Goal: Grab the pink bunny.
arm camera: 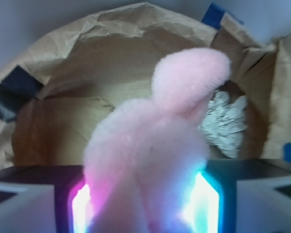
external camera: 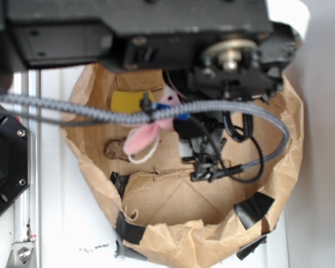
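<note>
Wrist view is showing the hand (arm camera: 144, 206) pinching the pink bunny (arm camera: 155, 145) between its glowing pads, hanging over the brown paper bag (external camera: 279, 167) near the yellow sponge (external camera: 125, 100); soft, light plush is squashing easily, so gripping the thick body looks safest.

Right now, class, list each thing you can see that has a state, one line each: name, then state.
pink bunny: clamped between the lit pads, ears dangling
gripper: shut on the bunny
paper bag: open, rim rolled down and taped
brown rough lump: lying in the bag
yellow sponge: resting in the bag
</note>
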Robot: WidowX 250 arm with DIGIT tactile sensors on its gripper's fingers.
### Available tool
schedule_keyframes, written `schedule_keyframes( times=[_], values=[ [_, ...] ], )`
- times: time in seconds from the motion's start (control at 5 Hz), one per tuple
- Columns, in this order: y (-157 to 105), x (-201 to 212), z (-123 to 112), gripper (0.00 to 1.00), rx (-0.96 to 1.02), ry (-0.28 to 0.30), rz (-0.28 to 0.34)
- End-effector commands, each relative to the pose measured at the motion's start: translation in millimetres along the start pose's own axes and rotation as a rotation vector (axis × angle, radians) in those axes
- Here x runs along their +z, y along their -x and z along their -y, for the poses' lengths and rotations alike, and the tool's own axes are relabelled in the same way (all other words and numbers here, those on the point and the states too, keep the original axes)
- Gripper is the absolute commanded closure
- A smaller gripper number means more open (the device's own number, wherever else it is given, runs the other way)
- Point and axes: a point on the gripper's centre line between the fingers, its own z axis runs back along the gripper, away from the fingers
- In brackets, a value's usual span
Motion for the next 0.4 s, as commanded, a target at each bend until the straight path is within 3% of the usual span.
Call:
schedule_keyframes(
  times=[0.0, 0.2],
  values=[
    [-7.4, 20.3, -2.6, 1.0, 0.007, -0.035, 0.12],
    [-8.4, 19.9, 0.2, 1.0, -0.006, -0.056, 0.14]
  ],
)
